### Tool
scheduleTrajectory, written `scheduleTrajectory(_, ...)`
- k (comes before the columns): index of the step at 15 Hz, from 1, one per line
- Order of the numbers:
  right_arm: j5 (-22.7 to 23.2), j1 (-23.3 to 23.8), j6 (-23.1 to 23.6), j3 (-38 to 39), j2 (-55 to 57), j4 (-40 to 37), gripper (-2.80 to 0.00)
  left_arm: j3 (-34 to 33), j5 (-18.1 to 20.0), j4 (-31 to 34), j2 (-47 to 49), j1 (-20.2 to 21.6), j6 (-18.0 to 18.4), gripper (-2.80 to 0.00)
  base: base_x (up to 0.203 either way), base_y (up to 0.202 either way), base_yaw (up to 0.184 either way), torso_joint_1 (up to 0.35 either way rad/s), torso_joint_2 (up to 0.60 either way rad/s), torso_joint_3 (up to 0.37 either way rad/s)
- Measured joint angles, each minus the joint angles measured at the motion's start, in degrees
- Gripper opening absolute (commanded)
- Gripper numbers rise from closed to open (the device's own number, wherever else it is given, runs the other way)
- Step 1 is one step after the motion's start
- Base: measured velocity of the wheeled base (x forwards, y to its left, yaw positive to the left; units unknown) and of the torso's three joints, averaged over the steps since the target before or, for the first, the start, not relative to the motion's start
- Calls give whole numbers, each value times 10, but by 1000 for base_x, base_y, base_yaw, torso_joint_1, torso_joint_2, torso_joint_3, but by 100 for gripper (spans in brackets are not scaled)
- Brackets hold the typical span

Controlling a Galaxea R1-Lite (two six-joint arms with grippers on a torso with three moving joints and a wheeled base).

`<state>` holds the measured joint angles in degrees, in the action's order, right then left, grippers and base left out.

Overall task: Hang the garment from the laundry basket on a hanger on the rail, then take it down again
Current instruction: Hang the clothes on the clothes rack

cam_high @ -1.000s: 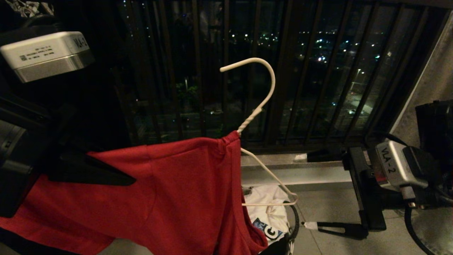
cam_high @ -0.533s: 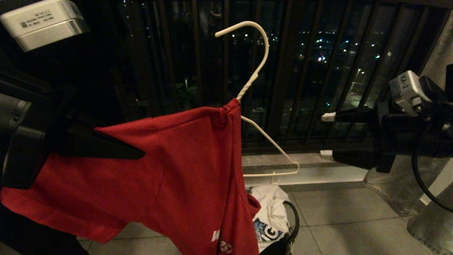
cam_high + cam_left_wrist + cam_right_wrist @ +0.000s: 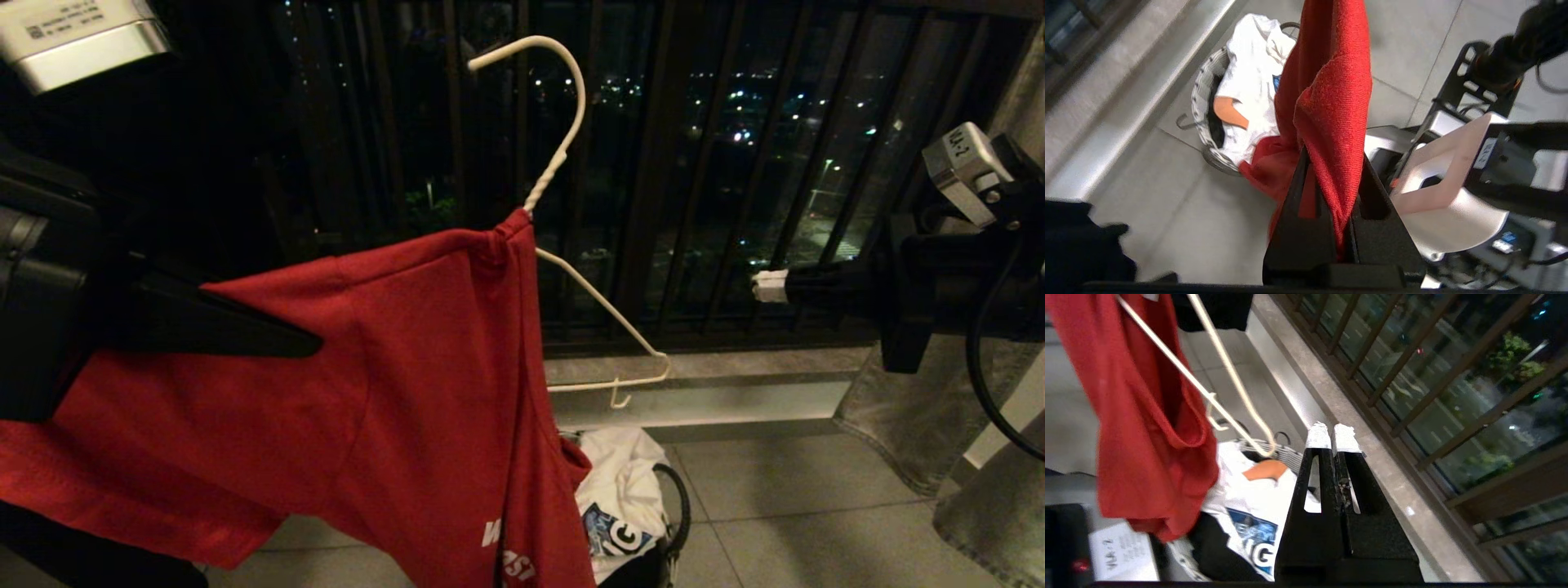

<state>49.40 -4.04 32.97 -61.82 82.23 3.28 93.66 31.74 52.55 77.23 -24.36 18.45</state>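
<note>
- Up front of the balcony bars, my left end effector [image 3: 306, 347] pinches the garment [image 3: 392, 392], half-draped on the hanger [image 3: 563, 147].
- Right end effector [image 3: 1333, 435] has risen and snapped together, empty, near the hanger's bare shoulder [image 3: 608, 314].
- Rail not in view; hanging isn't done yet, I reckon.

This is a balcony of a home, high up, at night. Tall dark metal railing bars [image 3: 669, 163] stand along a grey stone ledge [image 3: 718, 363], with tiny city lights far below. By the ledge, a small round laundry basket [image 3: 1202, 106] of clothes sits on the pale tiled floor [image 3: 784, 490].
</note>
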Motion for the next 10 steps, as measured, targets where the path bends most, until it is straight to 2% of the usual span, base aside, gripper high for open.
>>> scheduleTrajectory(2, 0, -16, -30, -6, 0, -1, -280, -6, 0, -16, -2, 2, -23, -280, 0, 0, 0, 0, 0, 0)
scheduleTrajectory(6, -3, -31, -121, -8, 1, -17, -280, -57, 0, -141, -15, 3, -89, -280, 0, 0, 0, 0, 0, 0)
scheduleTrajectory(10, -15, -19, -138, 1, -2, -100, -280, -118, 2, -204, -40, 2, -105, -280, 0, 0, 0, 0, 0, 0)
